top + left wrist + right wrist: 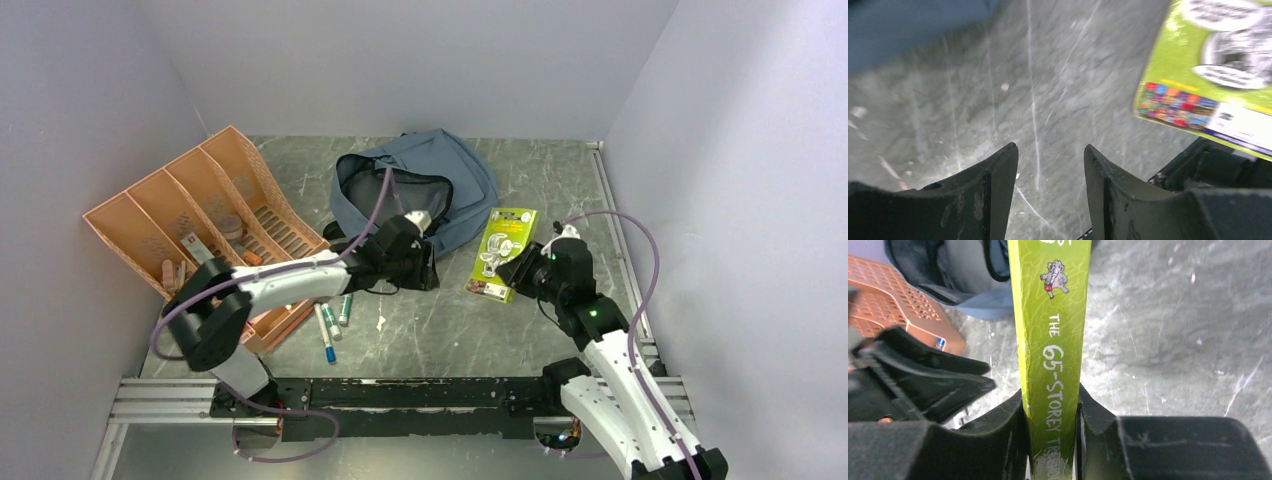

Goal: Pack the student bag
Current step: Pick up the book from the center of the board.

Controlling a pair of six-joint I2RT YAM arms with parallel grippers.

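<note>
My left arm (290,280) and right arm (620,385) are white shells over black joints, each with a looping purple cable (640,240). A green light (592,313) dots the right. My left pincer (1050,170) and right pincer (1050,405) have scuffed matte-black fingers (998,195).

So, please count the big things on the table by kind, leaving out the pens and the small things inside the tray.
student bag: 1
green book: 1
orange tray: 1
Total: 3
</note>
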